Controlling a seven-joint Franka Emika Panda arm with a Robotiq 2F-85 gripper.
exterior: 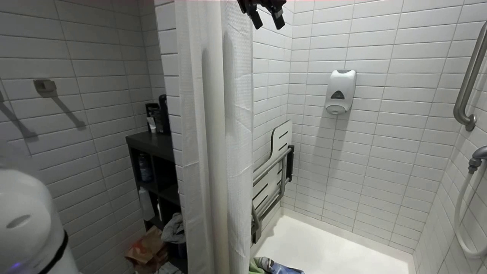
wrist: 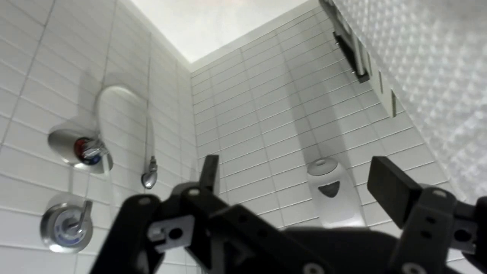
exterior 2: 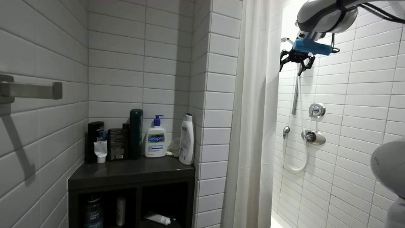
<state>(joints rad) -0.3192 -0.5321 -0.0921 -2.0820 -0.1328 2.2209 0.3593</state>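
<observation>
In both exterior views, a white curtain (exterior: pixel 213 137) blocks passage left of the tool (exterior: pixel 269 27). Open air lies over the shower floor (exterior: pixel 327 243), between a folded seat (exterior: pixel 272 179) at left, a metal bar (exterior: pixel 470 76) at right and the far soap dispenser (exterior: pixel 340 92).

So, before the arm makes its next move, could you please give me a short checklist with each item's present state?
1) Jaws open: ok; they stand wide apart in the wrist view.
2) Jaws unloaded: ok; nothing sits between them.
3) Shower curtain free of the jaws: cannot tell; it hangs alongside them in the wrist view, but contact isn't settled there.
4) Wall dispenser fully visible in the wrist view: not ok; one end is hidden.
5) Folding seat stowed upright: ok, as seen in an exterior view.
6) No loose cloth below: not ok; a blue-and-green cloth shows low beside the curtain in an exterior view.
</observation>
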